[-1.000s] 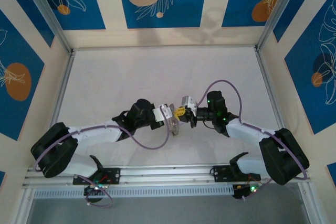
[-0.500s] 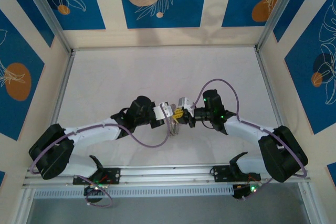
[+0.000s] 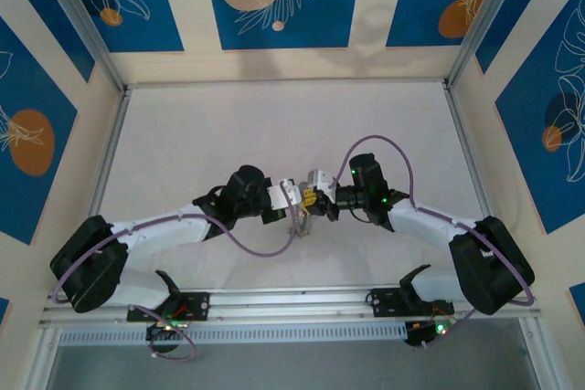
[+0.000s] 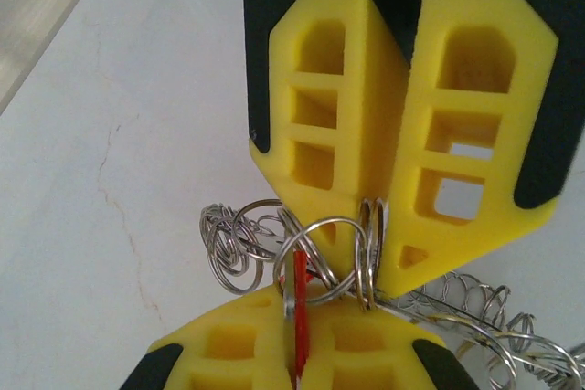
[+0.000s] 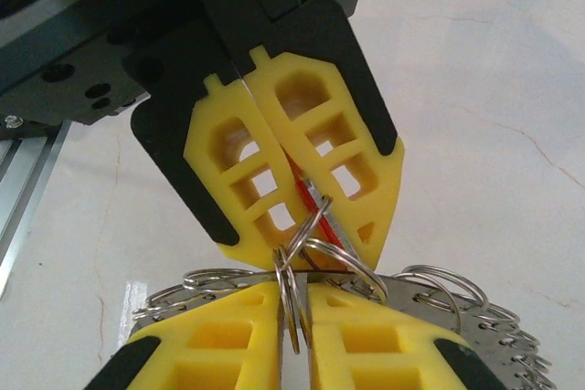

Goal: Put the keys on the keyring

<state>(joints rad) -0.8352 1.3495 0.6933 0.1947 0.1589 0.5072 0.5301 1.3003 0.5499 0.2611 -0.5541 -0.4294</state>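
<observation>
Top view: both arms extend inward over the white table (image 3: 228, 125); the left gripper (image 3: 294, 196) and right gripper (image 3: 314, 200) stand tip to tip near its middle; the keyring (image 3: 301, 222) is a small grey blur just below them, too small here for me to read. Left wrist view: the left gripper (image 4: 297, 303), cropped by the lower edge, is pressed together on a red key (image 4: 300, 326); the key is held edge-on, so I see only a thin red strip and a sliver of metal; the right gripper (image 4: 373, 258) enters from above, its body cut off; a small split ring (image 4: 370, 239) stands between its tips. Right wrist view: the right gripper (image 5: 292, 294) sits at the bottom edge, jaws nearly together, the small split ring (image 5: 291, 303) upright in the narrow slit; I cannot tell whether the pads pinch it or merely flank it; the left gripper (image 5: 315, 226) faces it from above, the red key (image 5: 304, 194) clamped between its pads; the keyring (image 5: 457, 303), a row of silvery loops, curves behind the right fingers, which hide much of it; I cannot tell whether it touches the table, nor whether any loop passes through the key.
</observation>
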